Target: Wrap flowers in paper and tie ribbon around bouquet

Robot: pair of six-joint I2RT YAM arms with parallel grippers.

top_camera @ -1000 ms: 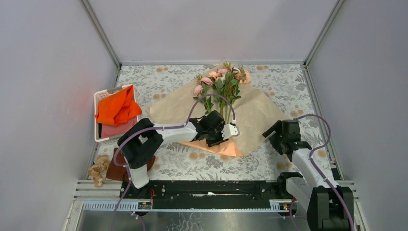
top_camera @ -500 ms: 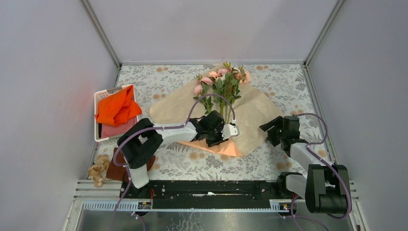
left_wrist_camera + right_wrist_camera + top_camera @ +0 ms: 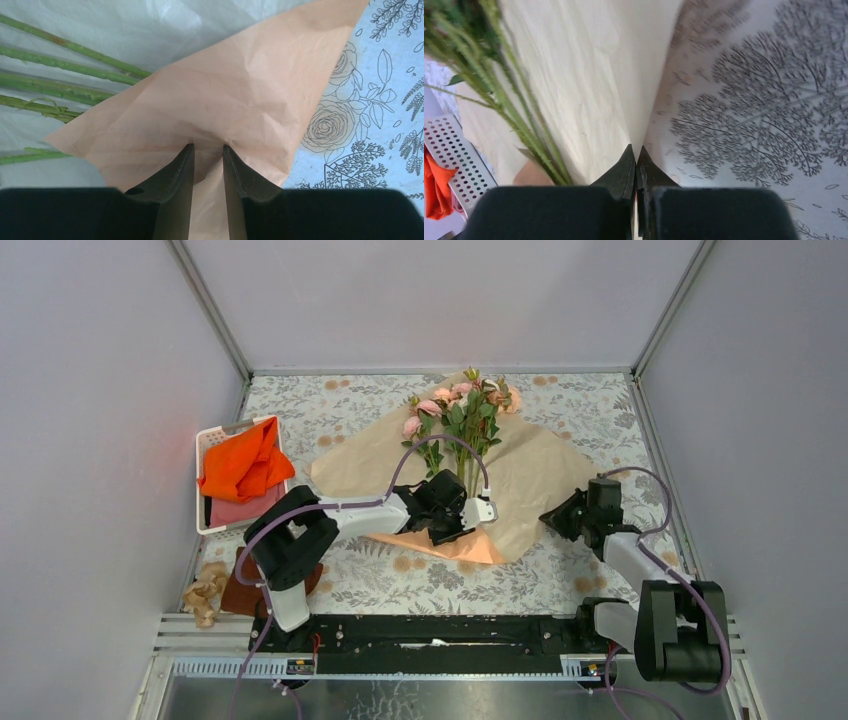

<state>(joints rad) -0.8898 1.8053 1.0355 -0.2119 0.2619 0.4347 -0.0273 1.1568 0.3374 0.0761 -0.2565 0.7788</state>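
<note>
Right pincer (image 3: 636, 152) pinches the single paper (image 3: 540, 470) sheet's right edge, open tabletop (image 3: 749, 100) beyond; left pincer (image 3: 207, 150) rests part open on its folded corner.

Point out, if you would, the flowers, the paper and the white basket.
the flowers (image 3: 462, 420): top view, leaves below the blooms.
the paper (image 3: 545, 465): top view, bare right half.
the white basket (image 3: 213, 437): top view, far-left rim corner.

Stretched inward, the black two-finger left gripper (image 3: 206, 150) rests part open on the crinkly peach-orange paper (image 3: 240, 95); the black right gripper (image 3: 636, 150), arm bent, pinches its edge.
</note>
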